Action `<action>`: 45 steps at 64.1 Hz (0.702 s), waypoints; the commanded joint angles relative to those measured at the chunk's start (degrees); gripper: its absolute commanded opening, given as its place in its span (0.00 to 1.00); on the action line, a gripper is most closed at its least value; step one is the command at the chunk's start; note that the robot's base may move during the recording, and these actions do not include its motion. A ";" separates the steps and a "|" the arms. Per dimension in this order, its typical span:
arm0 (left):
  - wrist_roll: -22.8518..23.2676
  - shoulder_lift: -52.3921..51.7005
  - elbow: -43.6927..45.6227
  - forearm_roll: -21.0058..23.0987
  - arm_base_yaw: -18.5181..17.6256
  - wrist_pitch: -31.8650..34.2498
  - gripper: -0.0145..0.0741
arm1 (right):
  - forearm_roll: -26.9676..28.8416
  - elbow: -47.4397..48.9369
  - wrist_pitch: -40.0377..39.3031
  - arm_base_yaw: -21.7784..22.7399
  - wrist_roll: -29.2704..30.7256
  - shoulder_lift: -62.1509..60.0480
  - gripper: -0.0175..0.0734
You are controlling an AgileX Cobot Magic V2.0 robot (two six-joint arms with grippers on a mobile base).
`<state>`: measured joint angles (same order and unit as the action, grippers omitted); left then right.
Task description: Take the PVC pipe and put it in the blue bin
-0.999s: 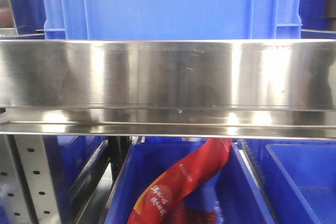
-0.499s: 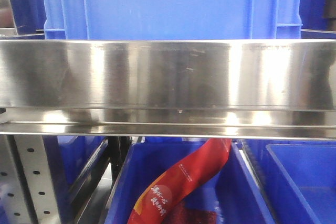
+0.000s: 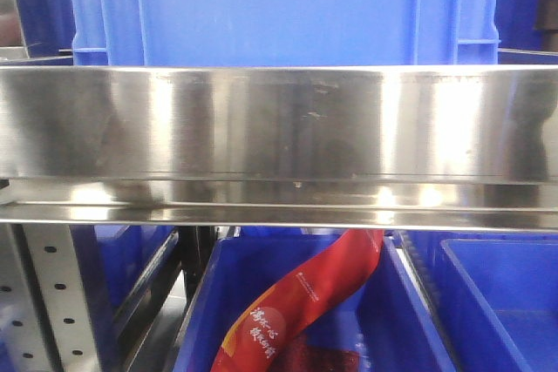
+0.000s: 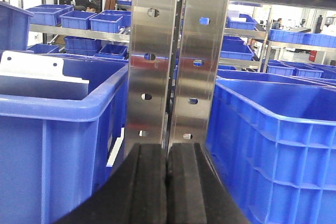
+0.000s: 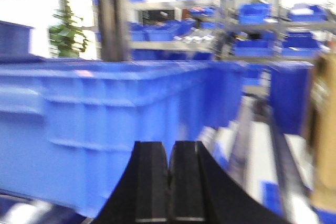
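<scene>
At the near edge of the left wrist view, I see the left gripper (image 4: pixel 167 187) with its two black fingers (image 4: pixel 149 182) pressed together and nothing between them. Directly ahead stands a perforated steel upright (image 4: pixel 181 56) of the shelving. It is flanked by a blue bin (image 4: pixel 58 150) on its left and a second blue bin (image 4: pixel 273 145) on its right. At the back of the left-hand bin a white plate with two holes (image 4: pixel 32 66) shows above the rim; I cannot tell what it is.

In the right wrist view, the right gripper (image 5: pixel 169 190) is likewise clenched on nothing. This view is blurred. A long blue crate (image 5: pixel 105 129) fills the space ahead, with shelving and smaller bins far behind.

The front view shows a steel shelf rail (image 3: pixel 279 128) close to the lens. Below it, a lower bin (image 3: pixel 209 302) contains a red printed package (image 3: pixel 305 302). Behind the rail sits an upper crate (image 3: pixel 288 6).

I cannot locate the PVC pipe in any view. My judgement: the task stands at its start. The pipe is neither grasped nor placed. Locating, gripping, carrying and releasing it into the blue bin all remain.
</scene>
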<state>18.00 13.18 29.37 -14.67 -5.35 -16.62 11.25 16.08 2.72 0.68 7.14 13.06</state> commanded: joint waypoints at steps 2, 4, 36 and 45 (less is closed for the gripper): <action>0.41 -0.33 -0.12 -0.05 0.10 1.05 0.04 | -4.78 -3.84 -0.09 4.83 -4.33 -2.54 0.01; 0.41 -0.33 -0.12 -0.05 0.10 1.05 0.04 | -4.78 -5.25 -0.09 6.26 -4.66 -3.55 0.01; 0.41 -0.30 -0.12 -0.05 0.10 1.15 0.04 | -6.24 -16.08 -1.61 15.25 -4.75 -13.06 0.01; 0.41 -0.30 -0.12 -0.05 0.10 1.15 0.04 | -6.24 -16.08 -2.38 15.25 -4.75 -13.06 0.01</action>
<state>18.00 13.18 29.35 -14.67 -5.35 -16.50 5.51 0.00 2.25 15.76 2.44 0.18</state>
